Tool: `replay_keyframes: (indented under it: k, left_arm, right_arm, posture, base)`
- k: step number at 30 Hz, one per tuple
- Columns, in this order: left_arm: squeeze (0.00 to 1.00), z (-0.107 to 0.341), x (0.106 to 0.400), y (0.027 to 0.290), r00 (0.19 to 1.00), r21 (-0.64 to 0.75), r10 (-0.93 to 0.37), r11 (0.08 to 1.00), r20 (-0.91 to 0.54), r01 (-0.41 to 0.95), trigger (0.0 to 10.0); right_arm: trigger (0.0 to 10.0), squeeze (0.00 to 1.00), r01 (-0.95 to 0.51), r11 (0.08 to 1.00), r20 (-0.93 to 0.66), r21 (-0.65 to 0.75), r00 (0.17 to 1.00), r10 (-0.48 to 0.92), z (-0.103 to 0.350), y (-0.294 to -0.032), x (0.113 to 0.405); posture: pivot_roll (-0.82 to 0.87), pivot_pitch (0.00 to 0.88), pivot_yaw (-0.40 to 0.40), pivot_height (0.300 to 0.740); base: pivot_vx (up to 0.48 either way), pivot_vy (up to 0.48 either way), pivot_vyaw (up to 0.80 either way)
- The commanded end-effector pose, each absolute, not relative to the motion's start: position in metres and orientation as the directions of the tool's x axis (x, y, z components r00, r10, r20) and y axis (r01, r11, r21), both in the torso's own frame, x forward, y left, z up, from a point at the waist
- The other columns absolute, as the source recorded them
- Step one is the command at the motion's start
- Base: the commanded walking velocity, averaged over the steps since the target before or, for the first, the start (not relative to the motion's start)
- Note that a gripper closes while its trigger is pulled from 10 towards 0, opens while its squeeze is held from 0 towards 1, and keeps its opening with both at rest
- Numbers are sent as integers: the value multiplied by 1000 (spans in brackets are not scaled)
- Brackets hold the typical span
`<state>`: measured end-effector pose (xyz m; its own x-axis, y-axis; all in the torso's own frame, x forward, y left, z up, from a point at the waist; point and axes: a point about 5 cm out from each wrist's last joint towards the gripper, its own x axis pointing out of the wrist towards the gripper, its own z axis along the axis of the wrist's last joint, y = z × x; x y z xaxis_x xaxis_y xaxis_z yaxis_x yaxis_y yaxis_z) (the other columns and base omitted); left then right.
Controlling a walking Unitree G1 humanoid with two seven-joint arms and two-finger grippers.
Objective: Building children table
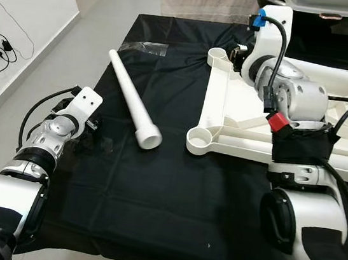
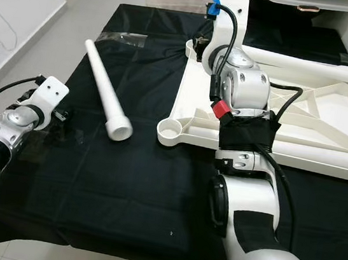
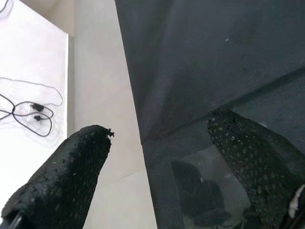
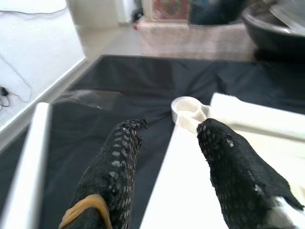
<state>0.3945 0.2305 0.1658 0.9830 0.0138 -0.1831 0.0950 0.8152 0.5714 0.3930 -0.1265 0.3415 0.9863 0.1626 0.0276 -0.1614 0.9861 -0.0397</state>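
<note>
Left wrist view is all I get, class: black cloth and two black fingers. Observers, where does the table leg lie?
Observer: The white leg lies on the black cloth, between the left end effector and the upturned table frame.
Operator: Is it touching the frame?
Observer: No. Its wide end lies beside the near corner socket, apart from it.
Operator: And the right arm?
Observer: The right end effector hovers open over the frame, near the far corner socket.
</note>
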Motion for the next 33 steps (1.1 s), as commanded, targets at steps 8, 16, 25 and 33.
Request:
replay_keyframes:
  k: [8, 16, 25, 33]
  left_arm:
    - [0, 156, 386, 216, 999, 413, -41, 910, -8, 40, 10000]
    - [0, 172, 360, 203, 973, 232, -8, 972, 232, -48, 10000]
    - [0, 175, 314, 188, 956, 207, -7, 977, 294, -56, 10000]
    - [0, 159, 280, 172, 974, 191, -23, 981, 227, -21, 10000]
  right_arm:
    - [10000, 0, -373, 910, 72, -181, 918, 391, 317, -88, 396]
    - [10000, 0, -323, 931, 224, -169, 908, 355, 289, -87, 388]
    - [10000, 0, -411, 893, -35, -185, 911, 412, 248, -75, 399]
    - [10000, 1000, -455, 848, -106, -270, 890, 444, 254, -61, 410]
  posture:
    - [-35, 195, 24, 740]
    - [29, 162, -4, 740]
    - [63, 134, -9, 740]
    - [54, 137, -34, 740]
  base:
    - [0, 0, 0]
    - [0, 0, 0]
    - [0, 0, 0]
    - [0, 0, 0]
